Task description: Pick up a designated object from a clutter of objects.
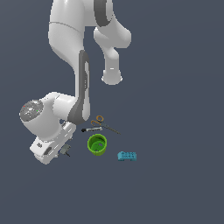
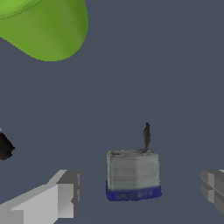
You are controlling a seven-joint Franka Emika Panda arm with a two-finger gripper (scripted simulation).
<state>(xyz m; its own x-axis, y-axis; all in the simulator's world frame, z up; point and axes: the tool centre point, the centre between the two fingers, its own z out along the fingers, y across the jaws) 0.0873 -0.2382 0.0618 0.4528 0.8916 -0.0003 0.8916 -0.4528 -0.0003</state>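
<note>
The designated object (image 2: 133, 174) is a small grey block with a blue base and a thin dark stem (image 2: 147, 135), resting on the floor. My gripper (image 2: 139, 194) is open and still short of it. One finger (image 2: 59, 197) shows on each side in the wrist view, neither touching the block. In the exterior view the object (image 1: 65, 149) is a tiny dark speck at the gripper (image 1: 64, 153), at that view's left of the green cup (image 1: 97, 144). The clutter spreads to the exterior view's right: cup, teal block (image 1: 127, 155), orange-handled scissors (image 1: 103, 124) and black-and-white marker (image 1: 91, 129).
The green cup (image 2: 48, 26) looms close beyond the block in the wrist view. A black rounded end (image 2: 4, 146) shows at that picture's edge. The arm's white links (image 1: 65, 109) rise over the scissors and marker. The floor is plain dark grey.
</note>
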